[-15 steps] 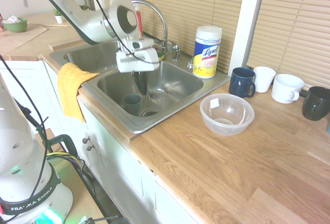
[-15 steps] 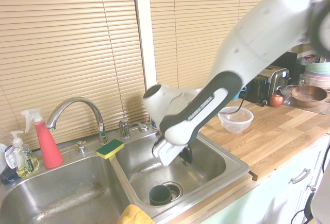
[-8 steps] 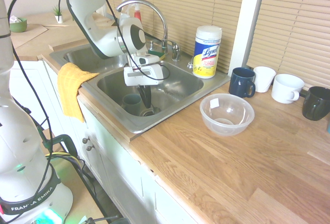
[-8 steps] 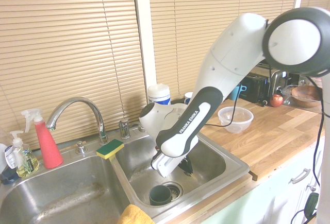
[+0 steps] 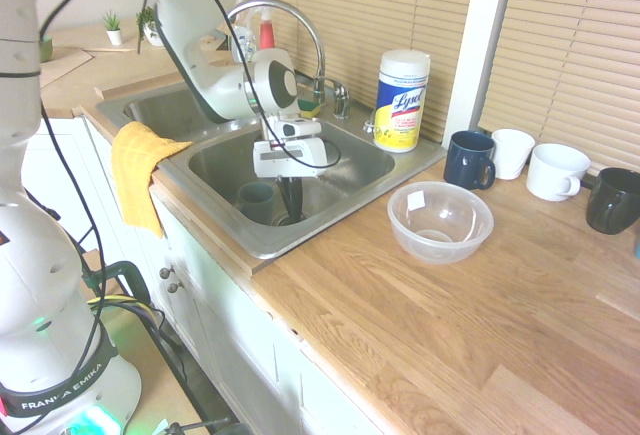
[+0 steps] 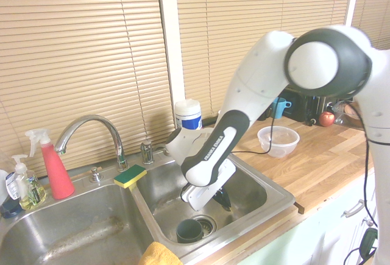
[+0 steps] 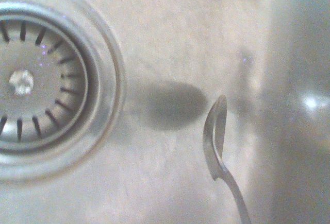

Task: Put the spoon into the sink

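Observation:
The sink (image 5: 352,163) is a steel double basin, and my gripper (image 5: 290,211) reaches down into its right basin (image 6: 256,187), close to the floor beside the round drain (image 7: 46,87). In the second exterior view the gripper (image 6: 222,201) hangs just above the basin floor with its dark fingers together. The wrist view shows the small grey spoon (image 7: 216,141) edge-on, head away from the camera, hovering over the steel floor with its shadow beside it. The gripper is shut on the spoon.
A dark cup (image 5: 255,200) stands in the same basin next to the drain. A yellow cloth (image 5: 138,170) hangs over the sink's front edge. The curved tap (image 5: 300,25) and a sponge (image 6: 130,175) are behind. A clear bowl (image 5: 440,220), wipes tub (image 5: 402,100) and mugs (image 5: 470,158) stand on the counter.
The arm has lowered the gripper deeper into the right basin and shifted it toward the drain. The fingers have stayed shut.

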Controlling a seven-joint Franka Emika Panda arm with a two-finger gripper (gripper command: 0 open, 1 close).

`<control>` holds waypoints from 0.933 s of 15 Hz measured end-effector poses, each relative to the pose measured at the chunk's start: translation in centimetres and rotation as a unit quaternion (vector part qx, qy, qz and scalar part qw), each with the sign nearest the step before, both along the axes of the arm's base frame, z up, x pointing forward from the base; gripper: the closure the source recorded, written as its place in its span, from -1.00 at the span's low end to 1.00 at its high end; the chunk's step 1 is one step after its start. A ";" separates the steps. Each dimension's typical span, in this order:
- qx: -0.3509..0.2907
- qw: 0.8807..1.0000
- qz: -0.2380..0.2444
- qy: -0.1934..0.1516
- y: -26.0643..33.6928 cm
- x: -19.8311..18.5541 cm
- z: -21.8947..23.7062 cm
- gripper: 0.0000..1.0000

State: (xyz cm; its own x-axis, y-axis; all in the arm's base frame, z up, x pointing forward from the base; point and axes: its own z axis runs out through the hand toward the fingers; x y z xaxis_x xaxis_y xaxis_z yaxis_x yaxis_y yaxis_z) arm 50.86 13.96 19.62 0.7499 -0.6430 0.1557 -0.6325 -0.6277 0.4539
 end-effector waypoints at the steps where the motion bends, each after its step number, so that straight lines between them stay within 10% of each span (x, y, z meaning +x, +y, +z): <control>1: -0.001 1.000 -0.003 0.003 0.0 0.4 -0.5 1.00; 7: -0.002 0.999 -0.023 0.025 -0.2 0.6 -1.2 1.00; 8: -0.002 0.999 -0.025 0.027 -0.2 0.7 -1.1 -1.00; 14: -0.002 1.000 -0.012 0.022 0.8 0.6 -0.8 -1.00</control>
